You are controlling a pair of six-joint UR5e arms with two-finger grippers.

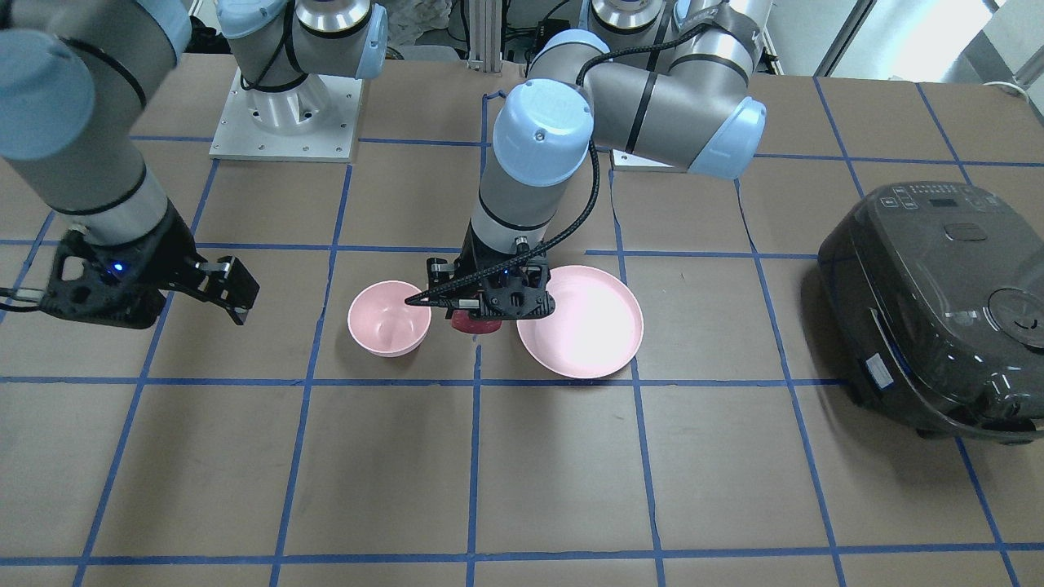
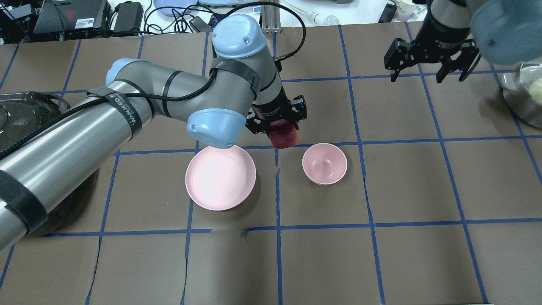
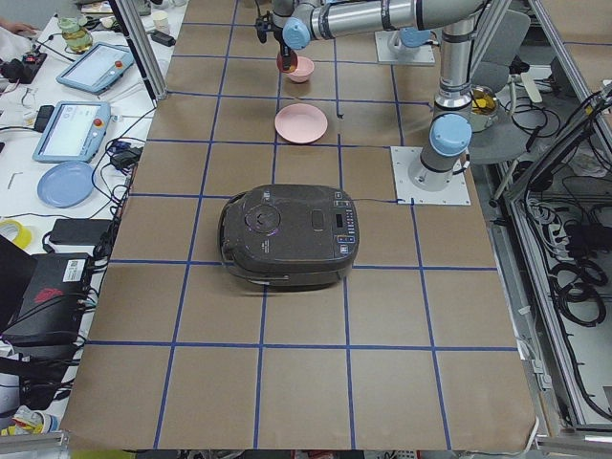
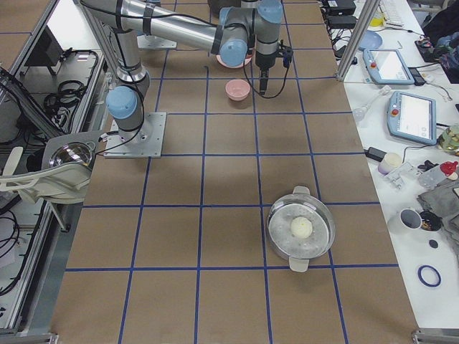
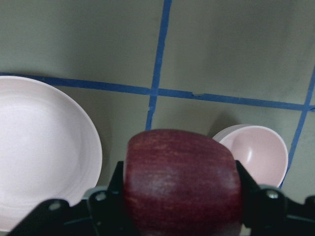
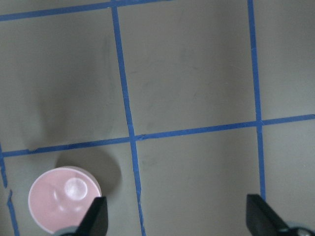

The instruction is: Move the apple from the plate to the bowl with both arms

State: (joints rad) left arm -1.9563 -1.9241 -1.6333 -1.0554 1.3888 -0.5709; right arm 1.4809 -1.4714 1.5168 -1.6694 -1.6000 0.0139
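Between plate & bowl, over bare table, the apple sits pinched in the left gripper, one black finger on each side, clear of both dishes. Right gripper hangs well apart over the table's right half, fingers spread wide w/ nothing btwn them. Off to the robot's left is a dark glossy rice cooker, lid shut; on the right end a steel pot w/ a pale round lump inside. Neither sits btwn the dishes. Tabletop is brown paper w/ a blue tape grid. Both dishes are smooth pale pink, plate wide & shallow, bowl small & deep, both holding nothing. Apple skin is dark red w/ fine streaks, squat shape. Left arm's blue joint cap covers the plate's far rim in overhead view; front view shows only the apple's underside below the gripper; wrist view cuts off its base & part of the plate.
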